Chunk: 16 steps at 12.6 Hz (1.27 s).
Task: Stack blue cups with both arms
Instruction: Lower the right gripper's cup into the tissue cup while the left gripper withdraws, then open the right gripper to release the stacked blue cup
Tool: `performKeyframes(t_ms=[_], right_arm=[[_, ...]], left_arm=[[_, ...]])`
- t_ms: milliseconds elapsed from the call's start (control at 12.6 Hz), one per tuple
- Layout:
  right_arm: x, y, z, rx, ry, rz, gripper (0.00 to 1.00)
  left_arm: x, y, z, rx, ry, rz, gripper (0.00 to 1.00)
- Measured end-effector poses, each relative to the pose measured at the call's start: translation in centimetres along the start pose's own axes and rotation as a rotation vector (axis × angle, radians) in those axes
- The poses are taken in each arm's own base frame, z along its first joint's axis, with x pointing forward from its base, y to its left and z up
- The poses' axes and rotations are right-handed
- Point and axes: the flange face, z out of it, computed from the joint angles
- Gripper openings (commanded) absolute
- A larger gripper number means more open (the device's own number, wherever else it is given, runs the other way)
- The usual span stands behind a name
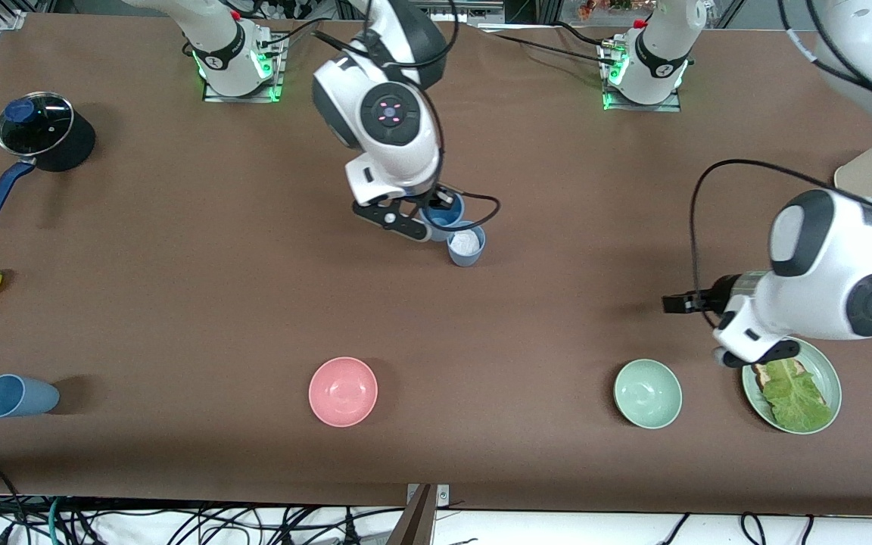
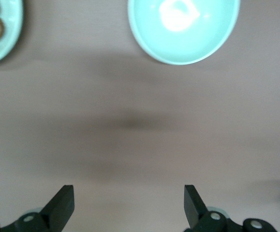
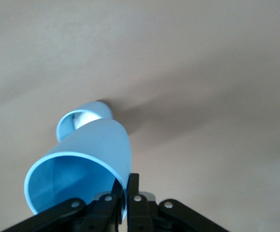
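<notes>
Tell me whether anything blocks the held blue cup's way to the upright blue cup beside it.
Nothing visible does. The right gripper, shut on the rim of one matte blue cup, holds it right beside the upright blue cup at mid-table; only bare brown table surrounds them.

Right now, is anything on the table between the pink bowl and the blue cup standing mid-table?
No. In the front view, only bare brown table lies between the pink bowl and the standing blue cup; the right tool's held cup hangs above.

Right claw (image 1: pixel 436 208) clamped mid-table, left claw (image 1: pixel 667 304) spread wide, moving
</notes>
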Motion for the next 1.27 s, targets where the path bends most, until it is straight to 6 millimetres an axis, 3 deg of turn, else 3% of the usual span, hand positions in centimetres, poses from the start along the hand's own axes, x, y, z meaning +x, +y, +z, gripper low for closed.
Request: performKeyframes(t_ms=[159, 478, 876, 1035, 1274], right_arm=[[-1.2, -1.5, 1.6, -0.005, 0.003, -0.005, 0.00], [-1.7, -2.3, 3.2, -0.011, 0.005, 0.026, 0.00], [-1.0, -2.6, 2.5, 0.026, 0.026, 0.035, 0.00], [-0.6, -2.5, 2.4, 0.032, 0.031, 0.040, 0.00], [-0.2, -2.7, 2.9, 0.042, 0.038, 0.045, 0.00]], left_arm=[[-1.4, -3.2, -0.3, 0.057, 0.024, 0.023, 1.00], [-6.8, -4.1, -1.5, 0.123, 0.045, 0.107, 1.00], [-13.6, -5.0, -9.3, 0.172, 0.030, 0.228, 1.00], [-14.6, -4.8, -12.2, 0.178, 0.069, 0.244, 1.00], [-15.0, -4.1, -14.6, 0.163, 0.114, 0.255, 1.00]])
